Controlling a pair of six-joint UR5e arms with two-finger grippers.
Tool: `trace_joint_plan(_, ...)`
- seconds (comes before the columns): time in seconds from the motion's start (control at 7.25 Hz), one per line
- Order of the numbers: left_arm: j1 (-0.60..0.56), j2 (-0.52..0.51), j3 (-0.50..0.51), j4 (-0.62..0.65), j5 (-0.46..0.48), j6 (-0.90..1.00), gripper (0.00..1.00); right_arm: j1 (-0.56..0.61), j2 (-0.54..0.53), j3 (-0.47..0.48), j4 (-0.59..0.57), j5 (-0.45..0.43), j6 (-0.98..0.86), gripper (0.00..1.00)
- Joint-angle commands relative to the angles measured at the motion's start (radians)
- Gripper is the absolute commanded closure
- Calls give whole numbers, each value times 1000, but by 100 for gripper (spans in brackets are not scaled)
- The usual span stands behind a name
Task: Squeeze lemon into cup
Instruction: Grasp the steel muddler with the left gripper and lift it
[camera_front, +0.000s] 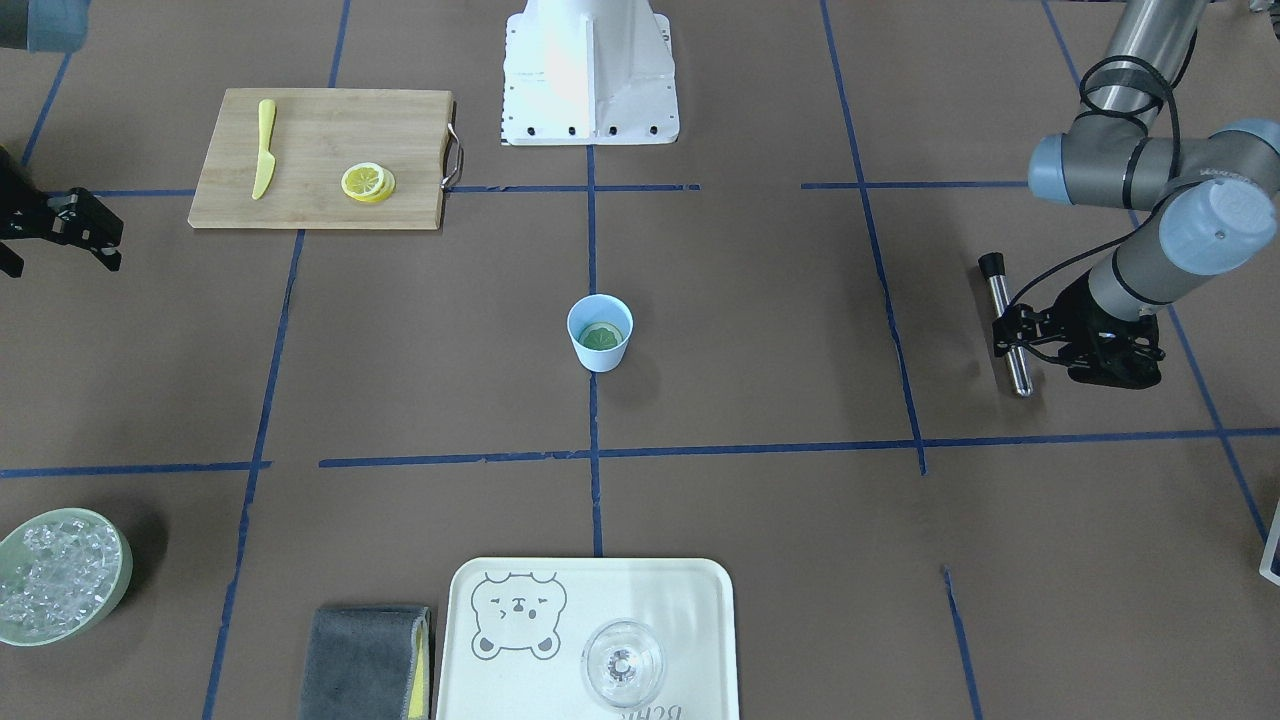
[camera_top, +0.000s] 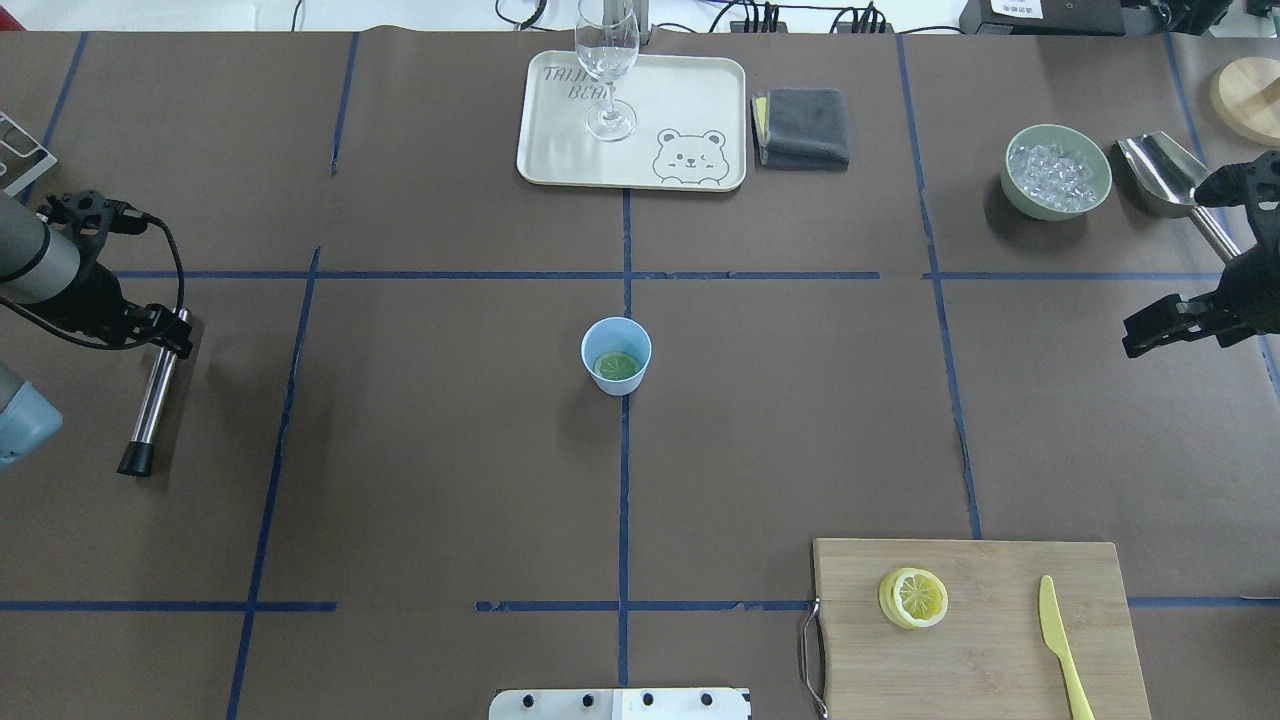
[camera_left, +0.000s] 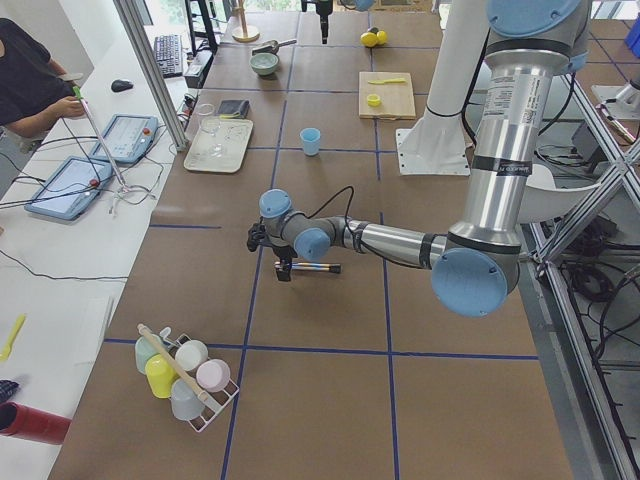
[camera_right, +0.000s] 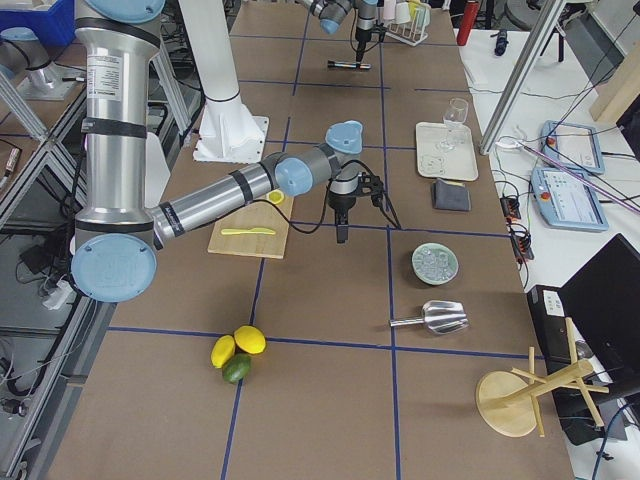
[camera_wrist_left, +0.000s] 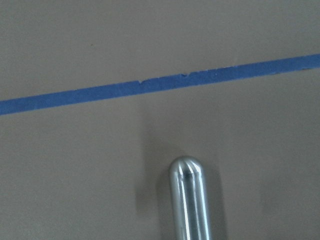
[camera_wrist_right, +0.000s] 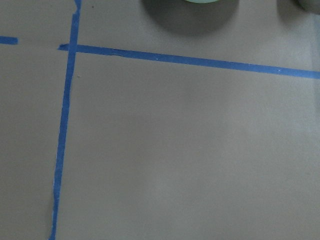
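Thin round lime slice (camera_top: 616, 366) lies flat at btm of small light-blue tapered cup (camera_top: 619, 387), which stands upright at centre of brown table (camera_top: 450, 450), on a blue tape line (camera_top: 624, 480). L gripper (camera_top: 172, 335) is low at far left, fingers at upper end of a steel rod w/ black tip (camera_top: 153, 400) lying on the table; can't tell if they clamp it or just straddle it. R gripper (camera_top: 1140, 335) hangs at far right, near pale green bowl of ice (camera_top: 1055, 212), fingers apart, nothing btwn them. Both grippers well apart from cup. Bamboo cutting board (camera_top: 1000, 650) at robot's right carries a stack of lemon slices (camera_top: 915, 597) & a yellow toy knife (camera_top: 1058, 640)
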Motion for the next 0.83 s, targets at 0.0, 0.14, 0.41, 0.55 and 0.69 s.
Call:
trace_joint_plan(0.0,5,-13,8,6,6,0,55,0,-1,4,0,6,1,0)
trace_joint_plan(0.14,5,-13,8,7,7,-1,64,2,-2,4,0,8,0,0)
trace_joint_plan(0.41,18,-13,4,9,6,-4,100,0,-1,1,0,8,0,0)
trace_joint_plan(0.55,16,-13,-16,15,6,-3,100,0,-1,6,0,11,1,0)
trace_joint_plan(0.69,10,0,-107,15,3,-4,100,2,-1,8,0,29,1,0)
